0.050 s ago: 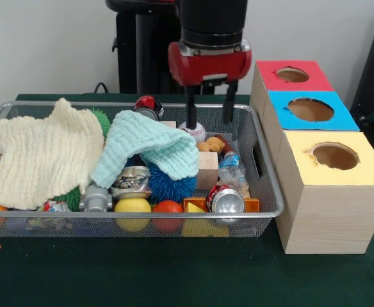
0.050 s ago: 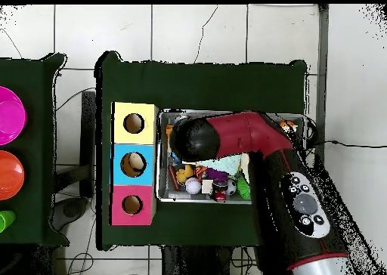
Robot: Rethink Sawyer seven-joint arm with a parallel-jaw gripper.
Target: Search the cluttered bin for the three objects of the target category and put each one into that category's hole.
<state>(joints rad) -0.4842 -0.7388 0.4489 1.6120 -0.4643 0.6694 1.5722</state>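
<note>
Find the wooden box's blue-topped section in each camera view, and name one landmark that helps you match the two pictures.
Front view: blue section at right, the middle of three tops.
Overhead view: blue section left of the wire bin, again in the middle.
Shared landmark: the white baseball inside the bin.

Two cloths (image 1: 46, 157), three holes (image 1: 310, 109), perhaps two cans (image 1: 227, 200), one bin (image 1: 267, 192).

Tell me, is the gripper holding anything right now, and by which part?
Nothing is held. The red and black gripper hangs open above the wire mesh bin, fingers spread and empty.
</note>
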